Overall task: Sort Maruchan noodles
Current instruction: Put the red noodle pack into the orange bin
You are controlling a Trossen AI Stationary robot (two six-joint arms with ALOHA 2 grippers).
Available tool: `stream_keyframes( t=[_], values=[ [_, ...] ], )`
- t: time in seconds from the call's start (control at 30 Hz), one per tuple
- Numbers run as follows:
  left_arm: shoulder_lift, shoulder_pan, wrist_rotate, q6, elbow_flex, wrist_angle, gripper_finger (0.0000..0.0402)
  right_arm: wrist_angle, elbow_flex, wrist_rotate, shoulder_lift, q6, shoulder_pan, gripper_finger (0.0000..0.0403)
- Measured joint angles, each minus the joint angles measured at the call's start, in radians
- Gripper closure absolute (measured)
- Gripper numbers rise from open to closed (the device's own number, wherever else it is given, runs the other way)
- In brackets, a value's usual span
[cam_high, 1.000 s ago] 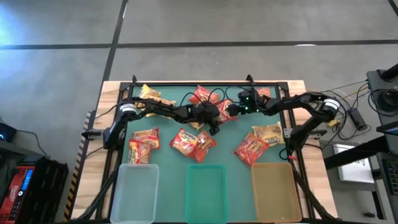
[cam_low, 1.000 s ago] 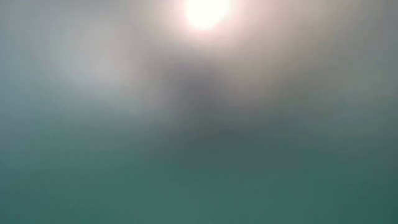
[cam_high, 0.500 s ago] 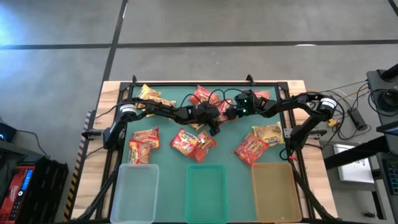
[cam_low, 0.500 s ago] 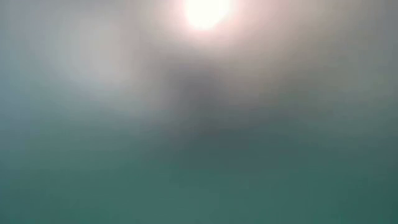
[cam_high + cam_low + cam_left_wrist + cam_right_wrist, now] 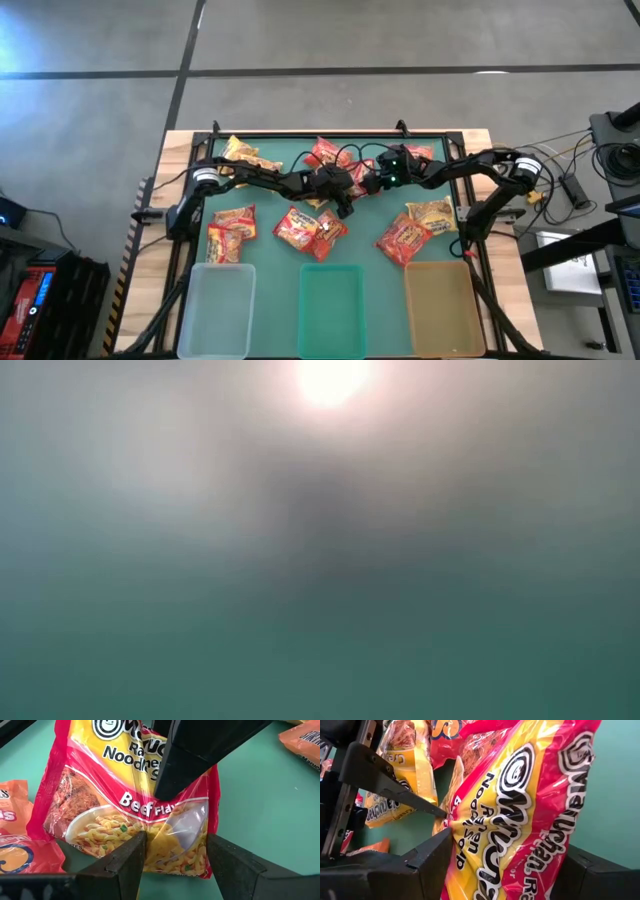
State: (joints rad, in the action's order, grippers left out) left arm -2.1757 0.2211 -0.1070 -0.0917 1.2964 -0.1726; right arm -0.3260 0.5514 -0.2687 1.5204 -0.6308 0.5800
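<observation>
Little has shifted — both end effectors, left point(image 5: 174, 855) and right point(image 5: 507, 865), seemingly clamp one beef packet point(image 5: 135, 805) mid-surface.

A: Where do the trays sit?
B: Three in a row along the table's point(image 5: 175, 150) near edge: left tray point(image 5: 218, 310), middle tray point(image 5: 332, 309), right tray point(image 5: 445, 308).
A: And the packets?
B: All behind the trays. Two packets lie just behind the left tray, two point(image 5: 309, 230) behind the middle, two point(image 5: 405, 241) behind the right.
A: The grippers?
B: The left gripper point(image 5: 345, 184) and right gripper point(image 5: 372, 180) meet at mid-table, either side of one packet point(image 5: 131, 810).
</observation>
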Motion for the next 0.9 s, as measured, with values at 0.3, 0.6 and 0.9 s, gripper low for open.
stream_keyframes(
  t=[0.3,0.6,0.9],
  values=[
    [0.000,-0.001,0.000,0.000,0.000,-0.002,0.0208,0.006,0.006,-0.002,0.000,-0.010,0.000,0.0152],
    [-0.001,-0.005,-0.003,0.000,0.000,0.008,0.0208,0.036,0.074,0.001,0.000,-0.026,0.000,0.0152],
    [-0.007,-0.005,-0.010,0.002,-0.001,0.018,0.0208,0.112,0.125,-0.005,0.000,0.000,-0.007,0.0182]
  ],
)
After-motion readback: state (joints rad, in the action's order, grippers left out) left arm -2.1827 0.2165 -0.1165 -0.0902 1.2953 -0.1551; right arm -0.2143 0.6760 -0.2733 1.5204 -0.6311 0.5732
